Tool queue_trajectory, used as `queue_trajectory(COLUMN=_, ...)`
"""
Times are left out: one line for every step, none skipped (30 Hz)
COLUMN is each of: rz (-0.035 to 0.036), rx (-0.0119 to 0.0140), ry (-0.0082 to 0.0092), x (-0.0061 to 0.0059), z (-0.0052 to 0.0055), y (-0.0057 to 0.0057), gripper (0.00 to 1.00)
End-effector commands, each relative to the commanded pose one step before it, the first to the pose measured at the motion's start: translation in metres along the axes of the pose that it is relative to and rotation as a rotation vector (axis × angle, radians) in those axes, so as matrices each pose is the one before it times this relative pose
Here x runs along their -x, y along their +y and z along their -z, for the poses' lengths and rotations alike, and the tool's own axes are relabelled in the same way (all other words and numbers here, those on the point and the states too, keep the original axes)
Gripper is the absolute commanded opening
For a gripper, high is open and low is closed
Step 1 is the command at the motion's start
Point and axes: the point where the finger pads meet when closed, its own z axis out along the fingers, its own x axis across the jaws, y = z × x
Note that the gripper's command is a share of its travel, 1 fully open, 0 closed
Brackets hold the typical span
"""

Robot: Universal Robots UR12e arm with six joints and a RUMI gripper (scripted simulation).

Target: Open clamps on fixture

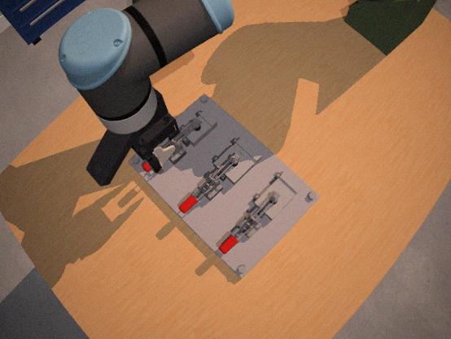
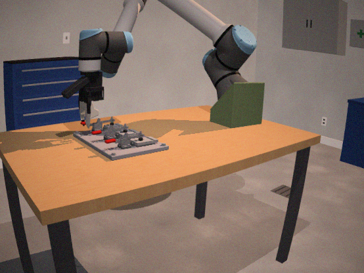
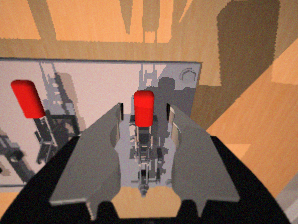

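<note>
A grey fixture plate [image 1: 224,183] lies on the wooden table and carries three toggle clamps with red handles. The middle clamp's handle [image 1: 187,204] and the near clamp's handle [image 1: 228,244] lie low along the plate. My gripper [image 1: 156,160] stands over the far clamp, whose red handle [image 1: 146,166] is partly hidden by the fingers. In the wrist view the gripper [image 3: 144,112] straddles this handle [image 3: 144,107], partly open, with a small gap on each side. The middle clamp's handle [image 3: 27,98] shows at the left. Flat grey parts [image 1: 240,169] sit under the clamp pads.
A green block [image 2: 238,104] stands at the back of the table by the arm's base. A blue drawer cabinet [image 2: 39,92] stands behind the table. The plate [image 2: 119,142] sits near the table's left rear, with bolt heads [image 1: 311,196] at its corners.
</note>
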Motion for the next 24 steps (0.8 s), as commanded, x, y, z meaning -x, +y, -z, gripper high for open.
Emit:
queue_trajectory(rz=0.00438, rx=-0.00026, ry=-0.00110, x=0.00336, z=0.00006, y=0.00101, gripper=0.28)
queue_trajectory(rz=0.00015, rx=0.00013, ry=-0.00003, x=0.00012, z=-0.00008, y=0.00006, gripper=0.28)
queue_trajectory(rz=0.00015, rx=0.00013, ry=-0.00003, x=0.00012, z=-0.00008, y=0.00006, gripper=0.28)
queue_trajectory(rz=0.00015, rx=0.00013, ry=-0.00003, x=0.00012, z=-0.00008, y=0.00006, gripper=0.28)
queue_trajectory(rz=0.00015, rx=0.00012, ry=-0.00002, x=0.00012, z=-0.00008, y=0.00006, gripper=0.28)
queue_trajectory(rz=0.00014, rx=0.00012, ry=-0.00002, x=0.00011, z=-0.00007, y=0.00005, gripper=0.28)
queue_trajectory(rz=0.00013, rx=0.00011, ry=-0.00002, x=0.00010, z=-0.00007, y=0.00004, gripper=0.28)
queue_trajectory(rz=0.00000, rx=0.00000, ry=0.00000, x=0.00000, z=0.00000, y=0.00000, gripper=0.28)
queue_trajectory(rz=0.00000, rx=0.00000, ry=0.00000, x=0.00000, z=0.00000, y=0.00000, gripper=0.28)
queue_trajectory(rz=0.00004, rx=0.00001, ry=0.00000, x=0.00005, z=-0.00003, y=-0.00005, gripper=0.28)
queue_trajectory(rz=0.00009, rx=0.00007, ry=-0.00001, x=0.00008, z=-0.00005, y=0.00000, gripper=0.00)
queue_trajectory(rz=0.00010, rx=0.00008, ry=-0.00001, x=0.00008, z=-0.00006, y=0.00001, gripper=0.00)
queue_trajectory(rz=-0.00070, rx=-0.00022, ry=0.00064, x=-0.00064, z=0.00011, y=-0.00026, gripper=0.00)
queue_trajectory(rz=-0.00020, rx=0.00029, ry=-0.00020, x=-0.00020, z=-0.00012, y=0.00004, gripper=0.00)
queue_trajectory(rz=0.00001, rx=0.00013, ry=-0.00005, x=-0.00001, z=-0.00006, y=0.00001, gripper=0.00)
queue_trajectory(rz=-0.00002, rx=0.00012, ry=0.00005, x=-0.00005, z=-0.00006, y=0.00001, gripper=0.00)
queue_trajectory(rz=-0.00001, rx=0.00012, ry=0.00005, x=-0.00005, z=-0.00006, y=0.00001, gripper=0.00)
queue_trajectory(rz=-0.00001, rx=0.00012, ry=0.00005, x=-0.00005, z=-0.00006, y=0.00001, gripper=0.00)
queue_trajectory(rz=-0.00002, rx=0.00012, ry=0.00005, x=-0.00005, z=-0.00006, y=0.00001, gripper=0.00)
queue_trajectory(rz=-0.00001, rx=0.00012, ry=0.00005, x=-0.00005, z=-0.00006, y=0.00001, gripper=0.00)
queue_trajectory(rz=-0.00001, rx=0.00012, ry=0.00005, x=-0.00005, z=-0.00006, y=0.00001, gripper=0.00)
queue_trajectory(rz=-0.00001, rx=0.00012, ry=0.00005, x=-0.00005, z=-0.00006, y=0.00001, gripper=0.00)
queue_trajectory(rz=-0.00002, rx=0.00012, ry=0.00005, x=-0.00005, z=-0.00006, y=0.00001, gripper=0.00)
queue_trajectory(rz=-0.00001, rx=0.00012, ry=0.00005, x=-0.00005, z=-0.00006, y=0.00001, gripper=0.00)
